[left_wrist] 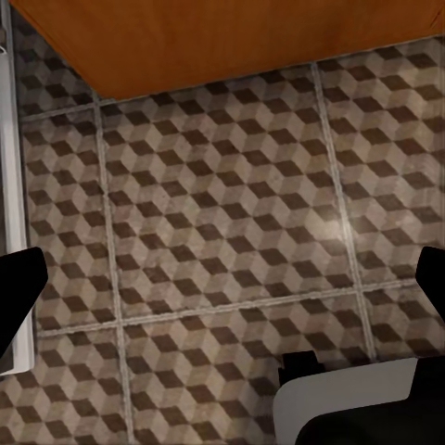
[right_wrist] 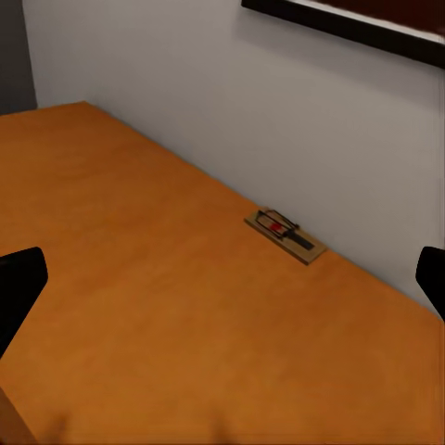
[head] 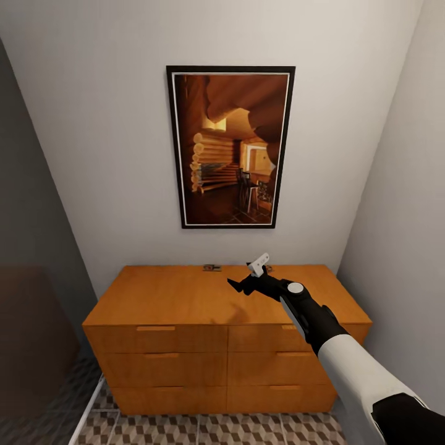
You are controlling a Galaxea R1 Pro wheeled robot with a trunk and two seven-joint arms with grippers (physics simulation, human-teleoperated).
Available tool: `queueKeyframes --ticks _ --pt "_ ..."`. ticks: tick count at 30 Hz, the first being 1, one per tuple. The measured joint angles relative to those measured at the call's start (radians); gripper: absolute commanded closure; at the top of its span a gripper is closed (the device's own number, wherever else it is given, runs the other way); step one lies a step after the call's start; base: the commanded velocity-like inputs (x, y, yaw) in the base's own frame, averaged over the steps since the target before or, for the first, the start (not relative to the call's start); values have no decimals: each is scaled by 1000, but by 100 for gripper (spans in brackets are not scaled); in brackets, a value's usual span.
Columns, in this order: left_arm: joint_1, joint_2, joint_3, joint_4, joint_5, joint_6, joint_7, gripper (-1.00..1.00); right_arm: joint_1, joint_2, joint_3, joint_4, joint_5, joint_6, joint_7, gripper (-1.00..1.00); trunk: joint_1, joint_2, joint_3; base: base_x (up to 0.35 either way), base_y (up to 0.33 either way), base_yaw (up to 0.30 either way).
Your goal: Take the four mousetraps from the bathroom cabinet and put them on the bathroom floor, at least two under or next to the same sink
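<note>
Up on the cabinet [head: 185, 296] top, by the wall, lies a mousetrap [right_wrist: 286, 234], long side along the wall. Right claw [head: 247, 281] hangs nearby, spread wide, holding nothing.

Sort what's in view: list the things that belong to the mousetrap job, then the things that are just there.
Belongs to the job:
mousetrap on the cabinet top by the wall
cabinet
bathroom floor
right gripper, above the cabinet top

Just there:
framed picture on the wall
wall
</note>
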Motion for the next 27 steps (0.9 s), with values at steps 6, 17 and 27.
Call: queueKeyframes --ticks 6,17,27 --pt "0 0 0 0 0 0 0 -100 0 0 0 2 0 0 0 -100 0 0 0 0 -11 0" --pt "0 0 0 0 0 0 0 -100 0 0 0 3 0 0 0 -100 0 0 0 0 -1 0" --pt "0 0 0 0 0 0 0 -100 0 0 0 4 -1 0 0 -100 0 0 0 25 2 0"
